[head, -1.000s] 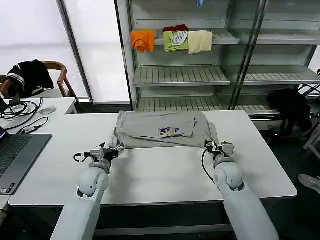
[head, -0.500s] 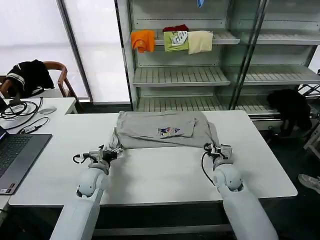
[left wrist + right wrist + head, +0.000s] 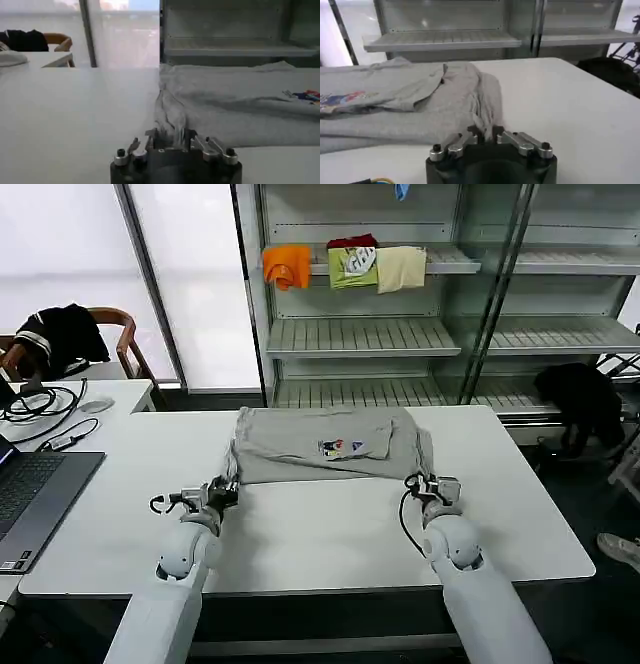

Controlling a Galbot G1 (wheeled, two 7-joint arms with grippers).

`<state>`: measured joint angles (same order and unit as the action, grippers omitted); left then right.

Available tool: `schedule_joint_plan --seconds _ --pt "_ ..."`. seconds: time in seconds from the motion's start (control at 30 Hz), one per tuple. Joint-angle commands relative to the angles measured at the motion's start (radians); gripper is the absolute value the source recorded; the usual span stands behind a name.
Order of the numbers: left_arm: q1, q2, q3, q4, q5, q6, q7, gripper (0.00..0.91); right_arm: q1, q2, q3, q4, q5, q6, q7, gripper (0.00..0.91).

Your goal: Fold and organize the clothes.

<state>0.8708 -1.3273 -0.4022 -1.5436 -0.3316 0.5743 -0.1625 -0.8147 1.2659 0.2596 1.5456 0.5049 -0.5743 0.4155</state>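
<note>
A light grey T-shirt [image 3: 300,446] with a small multicoloured square print [image 3: 340,449] lies partly folded at the far middle of the white table [image 3: 320,534]. My left gripper [image 3: 224,488] is at its near left corner, shut on a bunched strip of the grey cloth [image 3: 167,112]. My right gripper [image 3: 416,482] is at the near right corner, likewise shut on a gathered fold of the shirt [image 3: 487,107]. From each wrist the shirt stretches away from the gripper [image 3: 168,135] and gripper [image 3: 485,132], low over the tabletop.
A laptop [image 3: 35,494], cables and a mouse [image 3: 95,405] sit on the left table. A chair with a black garment [image 3: 58,334] stands far left. Behind the table is a shelf unit [image 3: 400,334] holding orange, green and cream folded garments. A dark garment [image 3: 585,399] hangs at right.
Both grippers have moved down slightly and closed, each now holding a near corner of the shirt, and the shirt has stayed in place.
</note>
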Motion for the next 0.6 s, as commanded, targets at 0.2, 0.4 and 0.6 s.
schedule_joint_plan --seconds 0.2,0.4,0.6 --pt "0.024 0.005 -0.006 -0.013 0.001 0.002 0.007 0.010 -0.017 -0.013 0.006 0.014 0.012 -0.003 -0.002 0.000" --pt "0.092 0.044 -0.008 -0.125 -0.007 0.003 0.003 0.010 -0.076 -0.065 0.018 0.114 0.052 -0.004 0.000 0.000" --pt "0.222 0.077 -0.005 -0.306 -0.015 0.004 -0.026 0.010 -0.165 -0.118 0.040 0.257 0.084 -0.005 0.033 0.000"
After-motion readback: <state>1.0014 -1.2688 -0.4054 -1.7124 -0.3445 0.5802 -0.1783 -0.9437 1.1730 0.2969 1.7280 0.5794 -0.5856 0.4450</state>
